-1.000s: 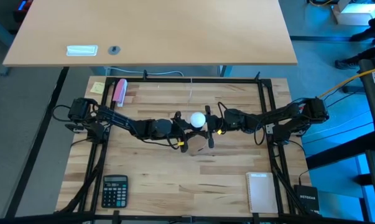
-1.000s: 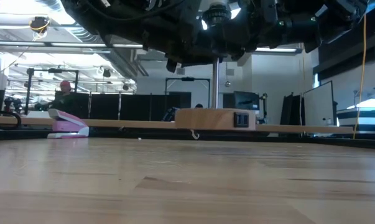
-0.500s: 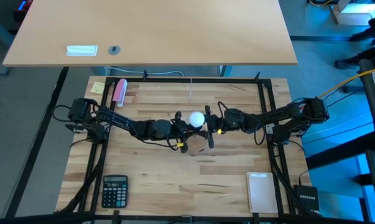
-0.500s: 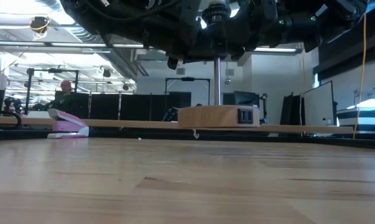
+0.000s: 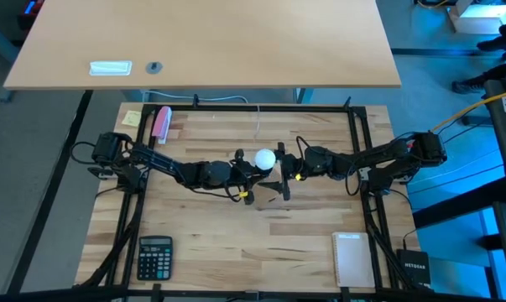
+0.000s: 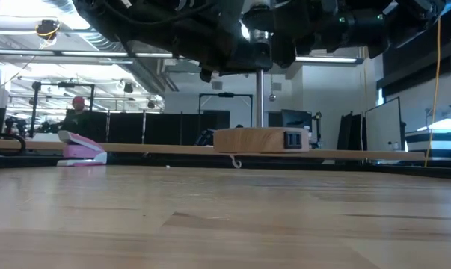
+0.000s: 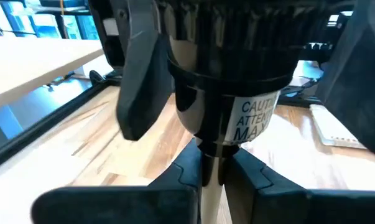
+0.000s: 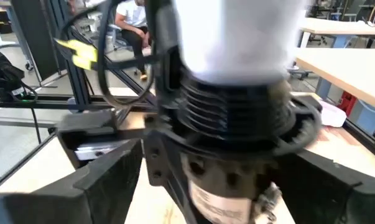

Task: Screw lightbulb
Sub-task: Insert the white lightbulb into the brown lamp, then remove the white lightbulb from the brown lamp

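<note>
Lightbulb: seated in black socket, above table centre.
Left gripper: jaws clamped on socket stem.
Right gripper: jaws apart, flanking socket.

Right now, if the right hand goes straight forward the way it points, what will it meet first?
Most likely the lightbulb and the black socket under it; the right hand is open beside them, though depth is hard to judge.
</note>
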